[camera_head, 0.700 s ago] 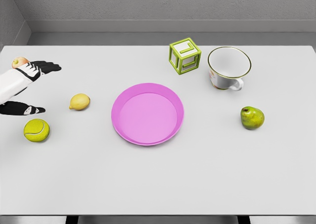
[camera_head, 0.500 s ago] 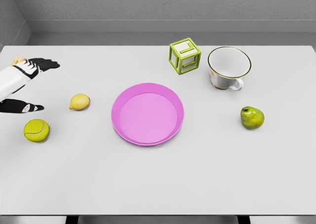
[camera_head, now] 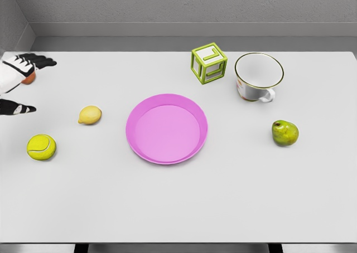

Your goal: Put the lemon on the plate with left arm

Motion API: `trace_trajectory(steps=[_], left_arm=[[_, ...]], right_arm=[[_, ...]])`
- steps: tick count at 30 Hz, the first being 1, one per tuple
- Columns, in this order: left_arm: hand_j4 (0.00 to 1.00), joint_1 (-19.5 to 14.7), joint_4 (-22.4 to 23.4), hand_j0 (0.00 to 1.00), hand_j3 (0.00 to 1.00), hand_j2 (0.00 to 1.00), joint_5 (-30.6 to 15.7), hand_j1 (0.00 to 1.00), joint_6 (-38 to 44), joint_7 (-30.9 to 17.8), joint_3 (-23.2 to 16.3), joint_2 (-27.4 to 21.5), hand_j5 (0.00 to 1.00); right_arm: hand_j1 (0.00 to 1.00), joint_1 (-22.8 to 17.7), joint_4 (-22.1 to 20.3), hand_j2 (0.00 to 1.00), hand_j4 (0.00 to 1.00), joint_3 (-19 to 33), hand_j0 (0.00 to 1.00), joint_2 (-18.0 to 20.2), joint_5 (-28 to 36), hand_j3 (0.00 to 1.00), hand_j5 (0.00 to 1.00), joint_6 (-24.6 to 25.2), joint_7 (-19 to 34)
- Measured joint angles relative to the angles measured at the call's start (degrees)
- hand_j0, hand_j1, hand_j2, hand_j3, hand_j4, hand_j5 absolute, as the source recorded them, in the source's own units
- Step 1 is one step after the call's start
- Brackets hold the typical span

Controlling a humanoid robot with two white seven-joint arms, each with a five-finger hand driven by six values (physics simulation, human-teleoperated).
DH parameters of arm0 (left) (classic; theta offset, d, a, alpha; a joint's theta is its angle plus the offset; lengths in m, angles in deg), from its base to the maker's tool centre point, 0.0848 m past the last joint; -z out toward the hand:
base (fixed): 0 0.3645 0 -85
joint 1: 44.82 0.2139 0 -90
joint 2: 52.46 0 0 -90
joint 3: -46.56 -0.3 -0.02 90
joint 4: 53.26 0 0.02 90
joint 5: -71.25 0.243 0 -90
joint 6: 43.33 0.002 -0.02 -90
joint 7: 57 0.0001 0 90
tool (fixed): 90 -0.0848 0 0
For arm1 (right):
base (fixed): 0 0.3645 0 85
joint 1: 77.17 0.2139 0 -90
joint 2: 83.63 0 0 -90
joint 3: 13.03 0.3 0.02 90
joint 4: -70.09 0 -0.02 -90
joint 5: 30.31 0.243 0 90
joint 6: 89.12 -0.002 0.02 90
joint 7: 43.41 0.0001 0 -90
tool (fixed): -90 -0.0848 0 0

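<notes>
The yellow lemon [camera_head: 90, 115] lies on the white table, left of the pink plate [camera_head: 167, 129]. The plate holds nothing. My left hand [camera_head: 22, 80] is at the far left edge of the head view, up and to the left of the lemon and well apart from it. Its black fingers [camera_head: 34, 60] are spread and the thumb [camera_head: 15, 108] is stretched out below; it holds nothing. The right arm does not show.
A tennis ball [camera_head: 41, 147] lies below and left of the lemon. A small apple [camera_head: 28, 76] is mostly hidden behind my left hand. A green open-frame cube [camera_head: 208, 63], a white cup [camera_head: 257, 76] and a green pear [camera_head: 285, 132] stand on the right.
My left hand has drawn back to the left and away from the lemon, now partly out of the picture. The lemon and the other objects have stayed put.
</notes>
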Motion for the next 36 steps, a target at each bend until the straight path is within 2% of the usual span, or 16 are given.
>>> trace_trajectory(steps=[3,6,8,11,14,18,22,25,31,36], left_arm=[[1.0,-3.78,0.12,1.0,1.0,1.0,0.4,1.0,0.02,-0.56,-3.64,-1.0,1.0],[1.0,-5.09,0.11,1.0,1.0,1.0,1.17,1.0,0.0,-1.02,-7.07,-1.34,1.0],[1.0,-8.61,0.11,1.0,1.0,1.0,2.97,1.0,0.02,-1.18,-10.26,-1.33,1.0],[1.0,-10.72,0.34,1.0,1.0,1.0,4.84,1.0,0.01,-1.33,-15.93,-1.25,1.0],[1.0,-11.07,0.7,1.0,1.0,1.0,5.71,1.0,-0.02,-1.59,-19.2,-1.46,1.0],[1.0,-12.21,1.4,1.0,1.0,1.0,8.22,1.0,-0.01,-2.09,-20.68,-1.66,1.0],[1.0,-14.06,1.61,1.0,1.0,1.0,14.38,1.0,-0.01,-2.24,-21.16,-1.4,1.0],[1.0,-14.85,1.66,1.0,1.0,1.0,16.83,1.0,-0.01,-2.28,-22.29,-1.44,1.0],[1.0,-15.38,1.75,1.0,1.0,1.0,15.4,1.0,-0.02,-1.84,-26.19,-0.98,1.0],[1.0,-16.43,3.19,1.0,1.0,1.0,14.63,1.0,0.0,-1.94,-27.18,-0.13,1.0]], right_arm=[[1.0,0.0,0.0,1.0,1.0,0.0,1.0,0.0,0.0,1.0,1.0,0.0,0.0],[1.0,0.0,0.0,1.0,1.0,-0.02,1.0,0.0,0.0,1.0,1.0,0.0,0.0],[1.0,0.0,0.0,1.0,1.0,-0.01,1.0,0.0,0.0,1.0,1.0,0.0,0.0],[1.0,0.0,0.0,1.0,1.0,-0.01,1.0,0.0,0.0,1.0,1.0,0.0,0.0],[1.0,0.0,0.0,1.0,1.0,-0.02,1.0,0.0,0.0,1.0,1.0,0.0,0.0],[1.0,0.0,0.0,1.0,1.0,-0.04,1.0,0.0,0.0,1.0,1.0,0.0,0.0],[1.0,0.0,0.0,1.0,1.0,-0.02,1.0,0.0,0.0,1.0,1.0,0.0,0.0],[1.0,0.0,0.0,1.0,1.0,-0.01,1.0,0.0,0.0,1.0,1.0,0.0,0.0],[1.0,0.0,0.0,1.0,1.0,0.0,1.0,0.0,0.0,1.0,1.0,0.0,0.0],[1.0,0.0,0.0,1.0,1.0,-0.01,1.0,0.0,0.0,1.0,1.0,0.0,0.0]])
